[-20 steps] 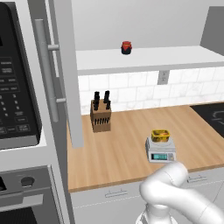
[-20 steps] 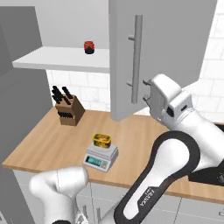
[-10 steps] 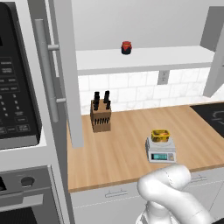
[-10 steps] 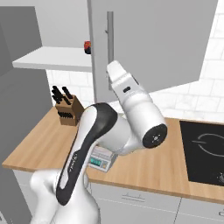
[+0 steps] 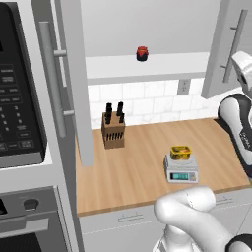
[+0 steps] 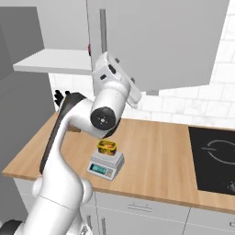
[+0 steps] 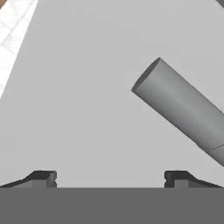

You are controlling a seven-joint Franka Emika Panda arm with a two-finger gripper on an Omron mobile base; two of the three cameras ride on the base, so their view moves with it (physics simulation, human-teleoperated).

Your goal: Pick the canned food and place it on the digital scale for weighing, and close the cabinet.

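Note:
The canned food (image 5: pixel 180 151) (image 6: pixel 106 146), a squat yellow tin, sits on the digital scale (image 5: pixel 181 171) (image 6: pixel 105 165) on the wooden counter. The cabinet's right door (image 5: pixel 224 54) (image 6: pixel 156 41) is swung most of the way in. Its left door (image 5: pixel 74 83) stands wide open. My gripper (image 7: pixel 111 179) is open with nothing between its fingertips (image 7: pixel 43 177). It presses close against the right door's flat face, beside that door's bar handle (image 7: pixel 183 109) (image 6: pixel 103 27). My hand (image 6: pixel 117 75) is raised against the door, well above the can.
A small red jar (image 5: pixel 142 53) stands on the cabinet's white shelf (image 5: pixel 147 66). A knife block (image 5: pixel 113 129) sits at the back of the counter (image 5: pixel 128 172). The black microwave (image 5: pixel 19 98) is at the left and a black cooktop (image 6: pixel 213 160) at the right.
The right cabinet door has swung inward toward shut with my hand against it. The arm has swept across with the door. Can and scale have not moved.

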